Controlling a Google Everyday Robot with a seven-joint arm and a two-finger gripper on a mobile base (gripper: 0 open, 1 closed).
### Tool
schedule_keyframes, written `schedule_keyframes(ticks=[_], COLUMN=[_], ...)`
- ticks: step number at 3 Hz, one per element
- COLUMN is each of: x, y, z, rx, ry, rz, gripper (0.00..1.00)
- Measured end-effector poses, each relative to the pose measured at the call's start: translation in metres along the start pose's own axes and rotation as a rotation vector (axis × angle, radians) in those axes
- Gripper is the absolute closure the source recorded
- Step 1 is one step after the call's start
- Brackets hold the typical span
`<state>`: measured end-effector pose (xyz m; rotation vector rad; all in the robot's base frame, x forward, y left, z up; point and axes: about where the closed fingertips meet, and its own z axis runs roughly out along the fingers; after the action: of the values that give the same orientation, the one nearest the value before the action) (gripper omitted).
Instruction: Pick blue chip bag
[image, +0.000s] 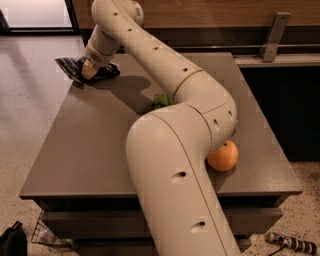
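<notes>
Camera view: arm stretched to the table's far left corner, gripper on the blue chip bag.

The single cream arm (175, 165) rises thick from the bottom edge, bends at an elbow over the right half of the grey table (85, 155), then runs up and left in a long diagonal; its wrist turns down, so the gripper (90, 71) points at the tabletop in the far left corner and rests on the blue chip bag (69, 65). That bag lies crumpled at this corner, dark foil showing on both sides of the gripper, and I cannot tell whether the gripper is closed on it or merely touching it. Counted: one blue chip bag; one green bag (161, 100), mostly hidden behind the elbow; one orange (223, 156) near the right front edge, partly hidden behind the arm.
</notes>
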<state>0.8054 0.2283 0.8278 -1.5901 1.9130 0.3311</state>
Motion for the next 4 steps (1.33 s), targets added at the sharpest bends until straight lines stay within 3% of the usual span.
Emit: schedule_keyframes(ticks=[1, 2, 3, 4], x=[0.000, -0.011, -0.041, -0.045], y=[0.000, 0.000, 0.012, 0.013], z=[0.000, -0.043, -0.145, -0.162], rx=[0.000, 0.049, 0.153, 0.180], ry=[0.000, -0.009, -0.033, -0.033], rz=[0.000, -0.023, -0.070, -0.075], gripper=[1.00, 1.00, 1.00, 1.00])
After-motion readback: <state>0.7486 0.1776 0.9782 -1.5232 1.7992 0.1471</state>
